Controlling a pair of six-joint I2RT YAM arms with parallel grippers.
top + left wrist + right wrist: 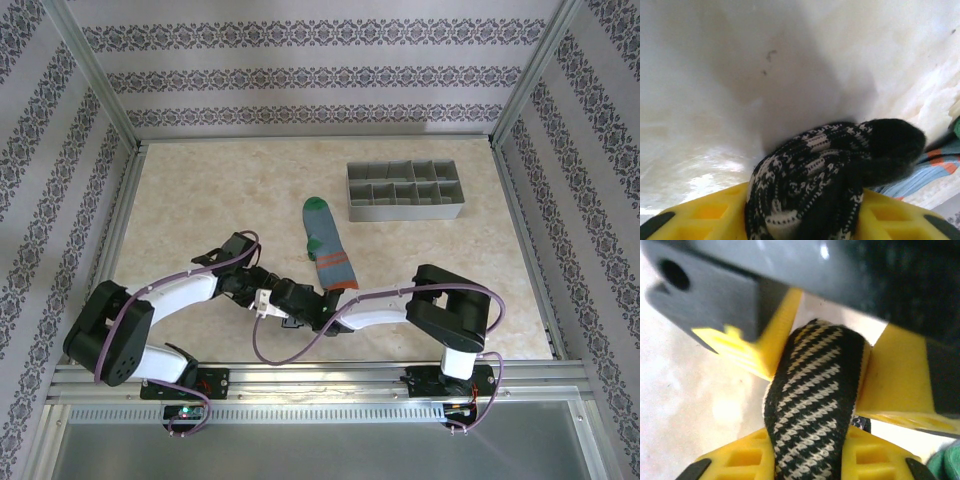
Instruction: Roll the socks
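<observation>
The black sock with beige pattern (815, 170) is bunched into a thick roll just above the table. My left gripper (805, 205) is opening, its yellow fingers (695, 215) on both sides of that roll. My right gripper (812, 450) is shut on the same black sock (812, 390) from the opposite side, and the left gripper's yellow fingers (772, 335) show just beyond it. In the top view both grippers, left (290, 298) and right (325, 318), meet near the table's front middle. The grey-blue sock (328, 245) lies flat just behind them, green toe away, orange cuff near.
A grey compartmented tray (405, 208) stands at the back right of the beige table (200, 210). Patterned walls and metal frame rails close in the table on three sides. The grey-blue sock's cuff (940, 162) lies close beside the black roll.
</observation>
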